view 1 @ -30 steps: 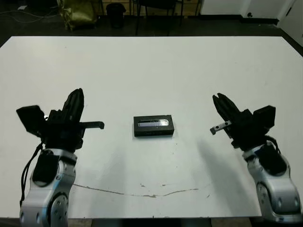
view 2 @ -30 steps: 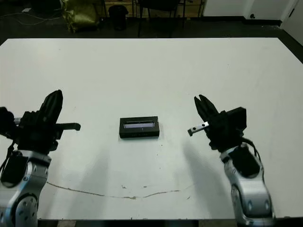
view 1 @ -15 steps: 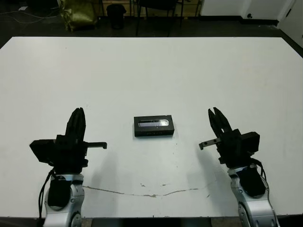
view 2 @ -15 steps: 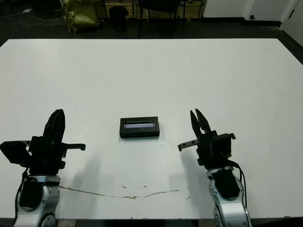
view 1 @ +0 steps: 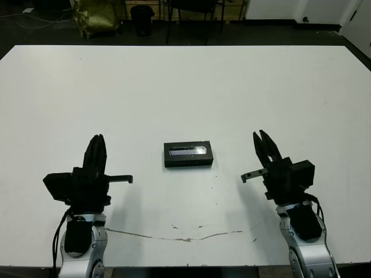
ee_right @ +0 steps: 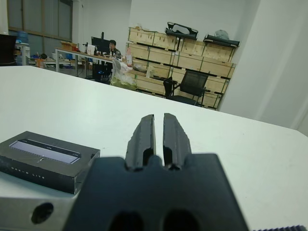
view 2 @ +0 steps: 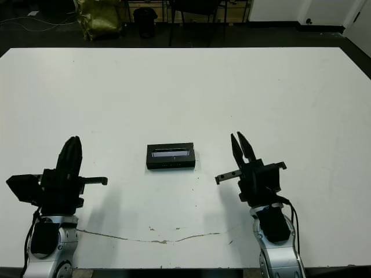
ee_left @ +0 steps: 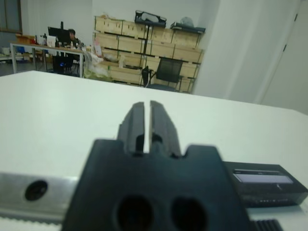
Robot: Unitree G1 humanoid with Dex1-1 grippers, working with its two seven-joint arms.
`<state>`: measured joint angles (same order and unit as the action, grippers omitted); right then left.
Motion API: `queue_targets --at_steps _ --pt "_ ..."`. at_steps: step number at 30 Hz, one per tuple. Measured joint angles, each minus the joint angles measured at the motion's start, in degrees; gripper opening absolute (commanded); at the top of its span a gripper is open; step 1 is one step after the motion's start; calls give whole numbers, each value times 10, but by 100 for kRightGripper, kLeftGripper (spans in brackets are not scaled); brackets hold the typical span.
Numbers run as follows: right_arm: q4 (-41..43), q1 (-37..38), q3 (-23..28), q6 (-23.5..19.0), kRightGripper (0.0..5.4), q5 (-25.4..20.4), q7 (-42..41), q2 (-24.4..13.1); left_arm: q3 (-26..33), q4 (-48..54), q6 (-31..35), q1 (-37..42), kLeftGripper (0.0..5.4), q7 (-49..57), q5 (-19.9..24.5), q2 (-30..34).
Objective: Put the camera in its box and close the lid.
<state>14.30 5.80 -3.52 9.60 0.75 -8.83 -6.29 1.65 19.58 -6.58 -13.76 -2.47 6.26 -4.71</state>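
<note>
- While the box (view 1: 188, 154) is sitting shut near the middle of the white table (view 1: 185, 81), the lid (view 1: 188, 150) is lying flat over it, its pale lilac-grey strip facing up.
- With the lid down, the camera is not showing in any view, so I cannot tell where it is.
- Standing on the robot's left of the box and well apart from it, the left gripper (view 1: 96, 146) is pointing its fingers up and away over the table; they are pressing almost together, with only a thin slit showing between them in the left wrist view, and they are gripping nothing.
- Standing on the other side of the box, also well apart from it, the right gripper (view 1: 262, 141) is holding its two fingers close together in the same way, with a narrow gap between the tips and nothing held.
- Both grippers are hovering nearer the table's front edge than the box is.
- A thin, wavy dark line (view 1: 174, 236) is running across the table surface near the front edge, between the two arms.
- Beyond the table, in the wrist views, a person (ee_right: 112, 47) is sitting at a desk to the left of stacked wooden crates (ee_right: 180, 57), and a black chair (ee_right: 191, 84) is standing nearby.
</note>
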Motion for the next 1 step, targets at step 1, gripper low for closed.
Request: queue_targets --at_steps 1 --pt "0 -1 0 0 0 1 0 0 0 6 8 0 2 0 4 0"
